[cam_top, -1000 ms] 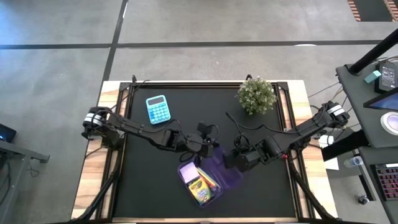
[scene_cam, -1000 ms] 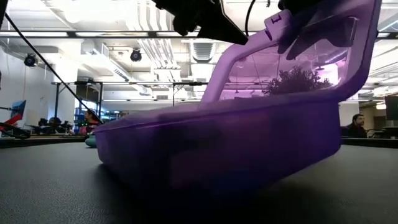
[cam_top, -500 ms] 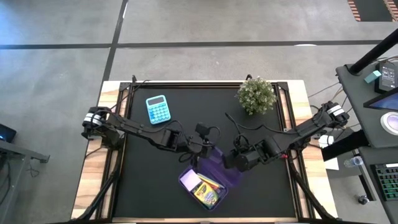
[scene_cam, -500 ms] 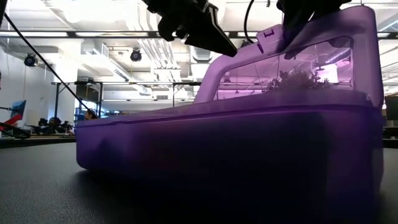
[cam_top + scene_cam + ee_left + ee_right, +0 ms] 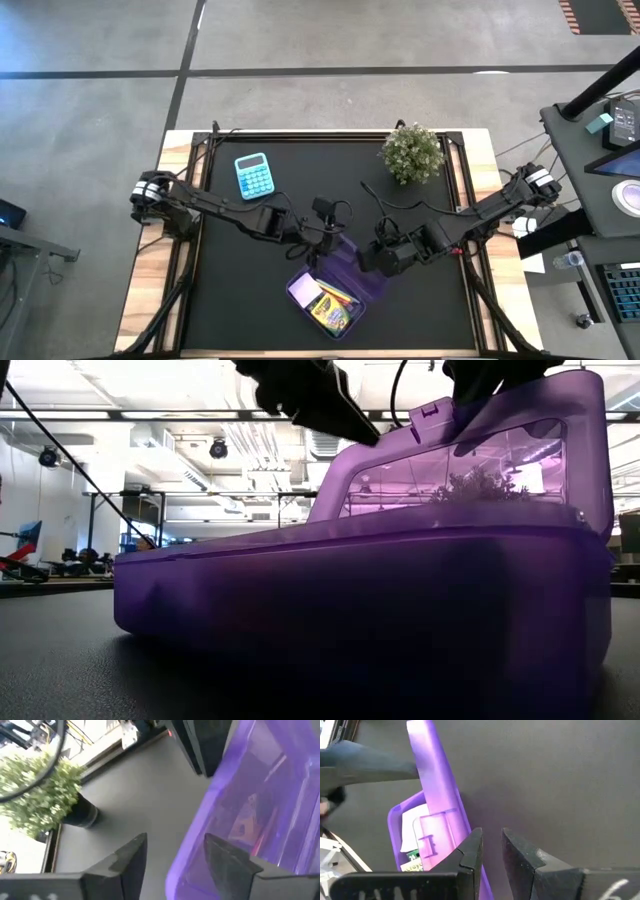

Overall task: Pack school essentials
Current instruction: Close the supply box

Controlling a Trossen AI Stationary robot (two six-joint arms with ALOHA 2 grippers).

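- Purple case (image 5: 335,285) sits lower centre of the high view, lid raised, crayon box (image 5: 326,305) and other stationery inside.
- Left gripper (image 5: 175,855): fingers spread astride the case rim.
- Right gripper (image 5: 491,851): fingers nearly together, seemingly pinching the lid edge.

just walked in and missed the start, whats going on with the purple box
Two robot arms are working at a translucent purple case lying open on the black table, with a crayon box and other stationery inside. The right gripper pinches the raised lid, holding it up. The left gripper is open beside the case's rim, gripping nothing. A blue calculator and a potted plant stand apart on the table.
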